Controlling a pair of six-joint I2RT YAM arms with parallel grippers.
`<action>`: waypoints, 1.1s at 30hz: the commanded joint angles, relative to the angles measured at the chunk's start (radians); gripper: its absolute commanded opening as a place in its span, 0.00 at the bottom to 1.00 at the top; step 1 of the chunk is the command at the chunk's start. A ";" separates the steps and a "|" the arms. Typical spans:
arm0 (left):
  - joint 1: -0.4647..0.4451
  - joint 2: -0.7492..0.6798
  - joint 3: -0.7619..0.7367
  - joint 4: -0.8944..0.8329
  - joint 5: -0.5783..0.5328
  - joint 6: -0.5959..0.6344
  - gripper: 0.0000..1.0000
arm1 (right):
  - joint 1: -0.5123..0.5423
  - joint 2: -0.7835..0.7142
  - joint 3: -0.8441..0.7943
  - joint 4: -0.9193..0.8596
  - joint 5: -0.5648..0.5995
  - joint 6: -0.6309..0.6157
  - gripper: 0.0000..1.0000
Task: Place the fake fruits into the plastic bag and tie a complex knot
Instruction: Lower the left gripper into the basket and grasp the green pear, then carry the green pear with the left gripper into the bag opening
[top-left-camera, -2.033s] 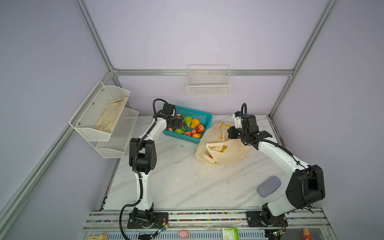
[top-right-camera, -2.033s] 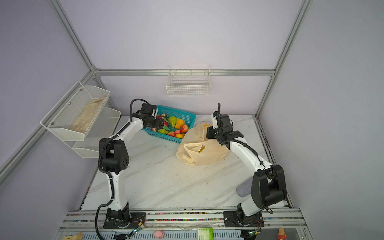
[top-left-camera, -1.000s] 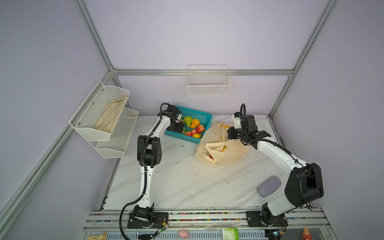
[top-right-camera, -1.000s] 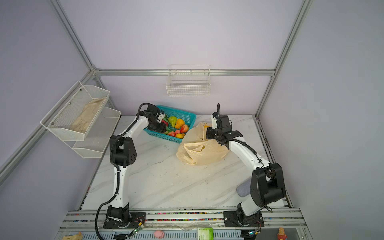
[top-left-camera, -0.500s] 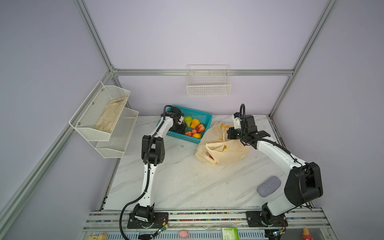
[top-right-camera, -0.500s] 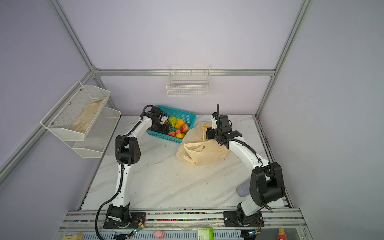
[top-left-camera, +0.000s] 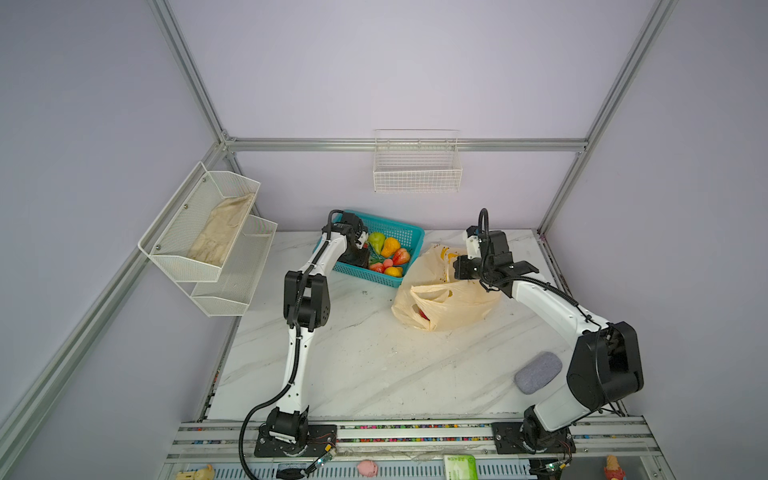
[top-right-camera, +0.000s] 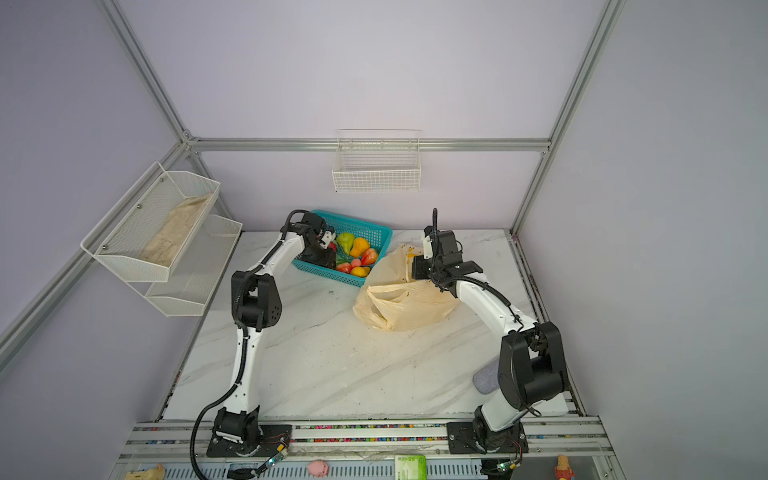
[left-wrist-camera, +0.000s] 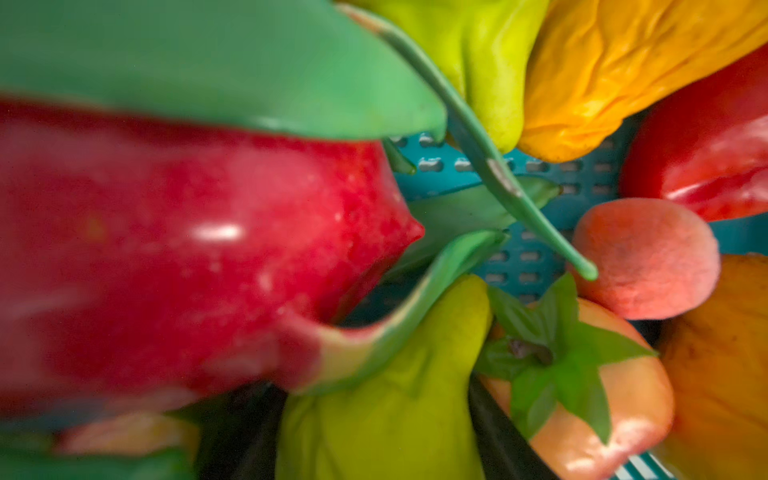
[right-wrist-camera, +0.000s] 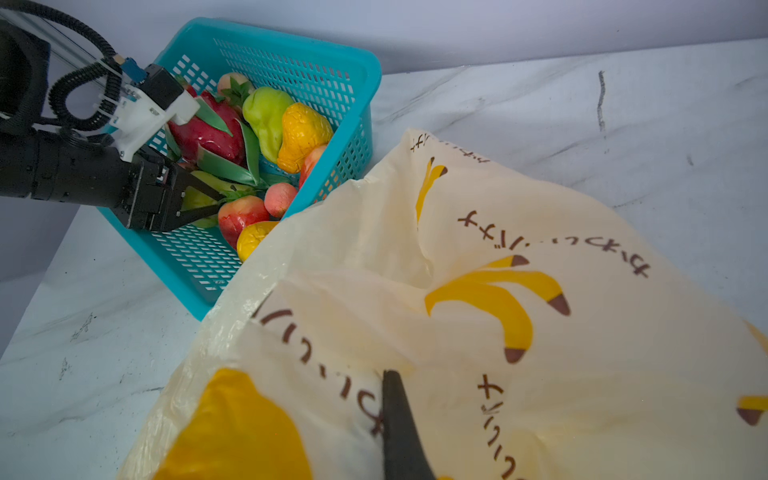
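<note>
The teal basket (top-left-camera: 402, 231) (top-right-camera: 371, 229) (right-wrist-camera: 291, 45) holds the fake fruits: a red dragon fruit (left-wrist-camera: 166, 249) (right-wrist-camera: 208, 133), a green pear (right-wrist-camera: 266, 116), an orange pear (right-wrist-camera: 303, 133), red-orange apple-like fruits and a small peach-coloured ball (left-wrist-camera: 644, 257). My left gripper (top-left-camera: 366, 261) (top-right-camera: 331, 259) (right-wrist-camera: 216, 203) reaches into the basket. Its fingers (left-wrist-camera: 498, 436) press both sides of a second green pear (left-wrist-camera: 395, 395). The plastic bag (top-left-camera: 457, 299) (top-right-camera: 415, 303) (right-wrist-camera: 457, 291) lies right of the basket, with red and yellow fruit inside. My right gripper (top-left-camera: 459, 268) (right-wrist-camera: 395, 395) is shut on the bag's upper rim and holds it up.
A grey pad (top-left-camera: 538, 372) lies near the right arm's base. White mesh shelves with a beige cloth (top-left-camera: 220, 232) hang on the left wall. A wire basket (top-left-camera: 417, 166) hangs on the back wall. Small items sit along the front rail.
My left arm has pushed deeper into the basket, and its jaws have narrowed onto the green pear. The right arm and the bag have stayed put.
</note>
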 joint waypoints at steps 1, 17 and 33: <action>-0.002 -0.223 -0.020 0.098 0.069 -0.032 0.44 | -0.004 -0.027 -0.001 0.006 0.005 -0.002 0.00; -0.091 -1.043 -1.049 0.632 0.223 -0.333 0.39 | -0.003 -0.036 0.044 0.003 0.010 0.014 0.00; -0.468 -1.275 -1.462 0.579 0.106 -0.399 0.39 | -0.003 -0.024 0.085 0.007 -0.020 0.028 0.00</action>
